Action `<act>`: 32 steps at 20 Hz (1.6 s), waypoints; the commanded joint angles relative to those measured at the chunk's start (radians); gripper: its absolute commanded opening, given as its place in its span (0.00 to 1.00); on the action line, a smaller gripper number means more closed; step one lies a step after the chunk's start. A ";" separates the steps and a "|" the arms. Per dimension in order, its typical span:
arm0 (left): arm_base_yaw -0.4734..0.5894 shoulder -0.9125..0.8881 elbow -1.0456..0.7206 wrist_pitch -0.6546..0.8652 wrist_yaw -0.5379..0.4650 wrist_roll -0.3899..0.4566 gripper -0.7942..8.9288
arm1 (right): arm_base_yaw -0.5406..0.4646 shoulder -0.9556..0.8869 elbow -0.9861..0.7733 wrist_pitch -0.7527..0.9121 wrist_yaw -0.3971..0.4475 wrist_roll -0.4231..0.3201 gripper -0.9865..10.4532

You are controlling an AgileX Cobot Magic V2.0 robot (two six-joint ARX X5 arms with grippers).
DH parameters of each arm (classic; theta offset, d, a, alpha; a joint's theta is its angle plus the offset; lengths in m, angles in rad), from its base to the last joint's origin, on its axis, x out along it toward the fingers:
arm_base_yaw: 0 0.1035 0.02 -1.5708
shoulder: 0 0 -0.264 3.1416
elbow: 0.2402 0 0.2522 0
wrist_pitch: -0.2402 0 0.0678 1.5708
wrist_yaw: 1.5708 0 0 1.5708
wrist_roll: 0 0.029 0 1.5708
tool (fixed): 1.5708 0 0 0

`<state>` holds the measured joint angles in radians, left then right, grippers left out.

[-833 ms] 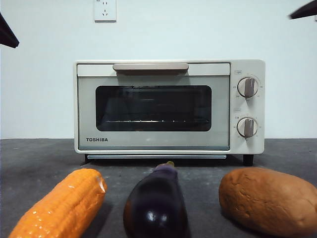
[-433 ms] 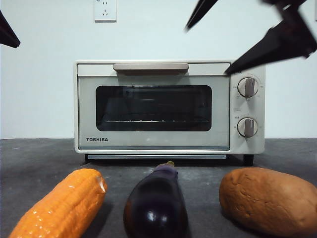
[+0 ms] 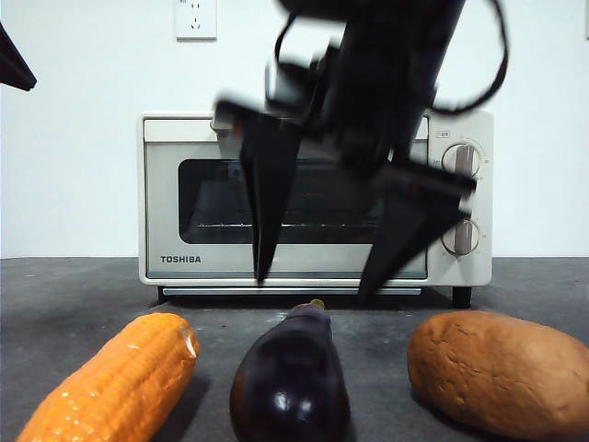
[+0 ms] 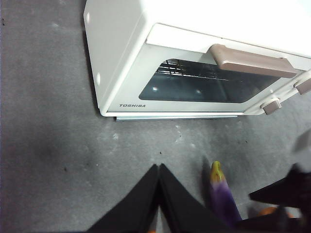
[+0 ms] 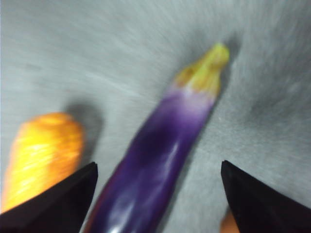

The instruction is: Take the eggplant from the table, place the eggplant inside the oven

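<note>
The eggplant [image 3: 290,378] lies on the dark grey table [image 3: 74,295] near the front, its greenish stem pointing at the oven [image 3: 285,198]. The oven's glass door is closed. My right gripper [image 3: 313,287] hangs open just above the eggplant's stem end, blurred, one jaw to either side. In the right wrist view the eggplant [image 5: 155,165] lies between the spread jaws of that gripper [image 5: 158,167], untouched. My left gripper [image 4: 158,166] is shut and empty, held high to the left; its view shows the oven [image 4: 194,82] and the eggplant [image 4: 223,194].
An orange corn cob [image 3: 110,387] lies left of the eggplant and a brown potato [image 3: 502,368] lies right of it, each about a hand's width away. The corn [image 5: 39,150] sits close to one right jaw. A white wall with a socket stands behind the oven.
The right arm has swung from the upper right corner down to the centre, in front of the oven door and over the eggplant. The vegetables and the left arm stayed still.
</note>
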<state>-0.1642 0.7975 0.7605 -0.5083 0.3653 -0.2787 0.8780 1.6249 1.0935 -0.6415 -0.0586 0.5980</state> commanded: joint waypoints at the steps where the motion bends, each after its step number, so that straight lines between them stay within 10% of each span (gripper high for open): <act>1: -0.002 0.006 0.021 0.006 0.002 0.022 0.09 | 0.018 0.061 0.020 0.030 0.003 0.028 0.44; 14: -0.002 0.006 0.021 0.006 0.002 0.032 0.09 | 0.031 0.090 0.039 0.026 -0.004 0.064 0.22; 23: -0.178 0.229 0.209 0.008 0.001 0.060 0.09 | 0.036 -0.335 0.165 -0.346 -0.025 -0.364 0.22; 32: -0.319 0.665 0.601 -0.020 -0.037 0.135 0.09 | 0.036 -0.663 0.165 -0.636 0.068 -0.453 0.22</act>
<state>-0.4770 1.4437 1.3403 -0.5312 0.3347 -0.1711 0.9024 0.9512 1.2358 -1.2865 0.0044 0.1570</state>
